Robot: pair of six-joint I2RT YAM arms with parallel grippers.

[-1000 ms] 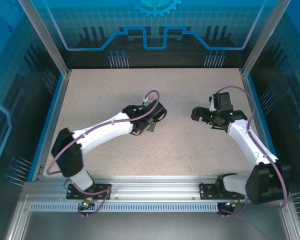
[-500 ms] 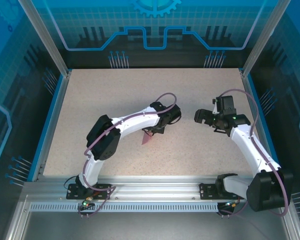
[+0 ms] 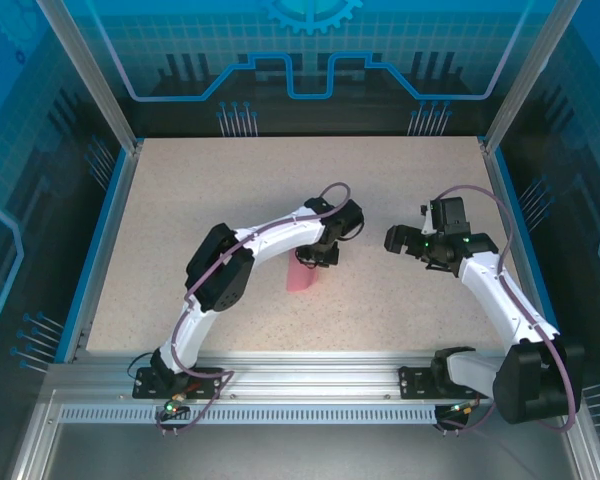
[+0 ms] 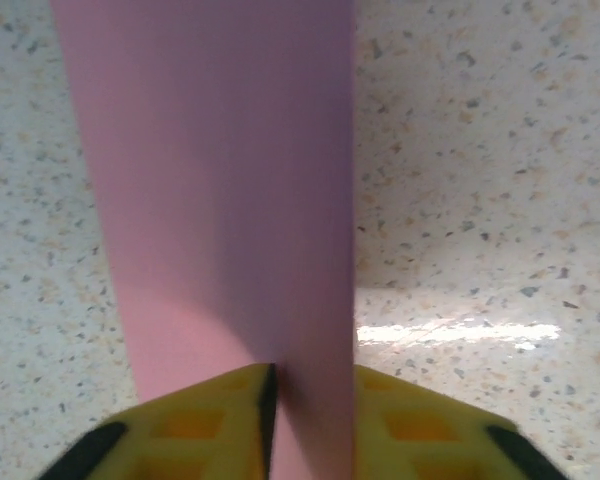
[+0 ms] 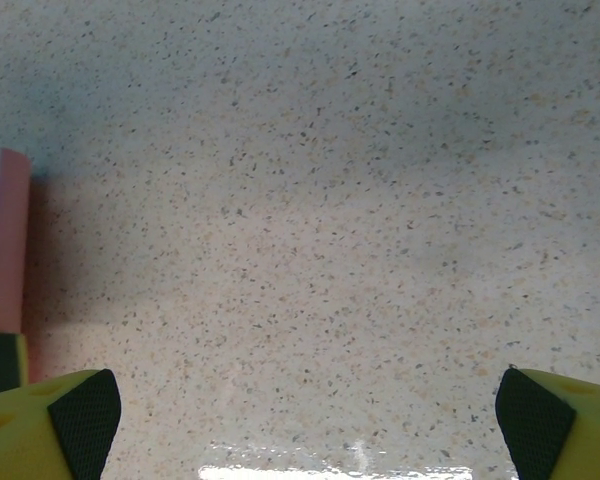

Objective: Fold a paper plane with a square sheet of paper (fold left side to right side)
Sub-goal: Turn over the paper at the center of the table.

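Between the yellow fingers [image 4: 195,425] of the left gripper [image 4: 312,400] a narrow gap is seen, and it is filled by the pink paper [image 4: 220,180]. The jaws are thus a little apart, but whether the paper is pinched or merely lies between them cannot be told. From the fingertips the paper runs away as a long folded strip, laid on or just above the speckled table [image 4: 480,150]. Seen from above, the strip lies near the middle of the table, with the left wrist bent down over its far end. Well to the right, the right gripper [image 5: 305,410] is held well up over bare table with its jaws wide apart and nothing between them. The strip's edge is caught at the left margin of its wrist view.

The step is judged to be the setting-down or release of the folded paper. For this to be done well, the jaws should be opened fully before any lift, so that the thin sheet is not dragged or sprung open. The withdrawal should be made straight up and back along the strip's length, never across it. If the crease is to be kept sharp, the right gripper could first be brought over to pin the free end.
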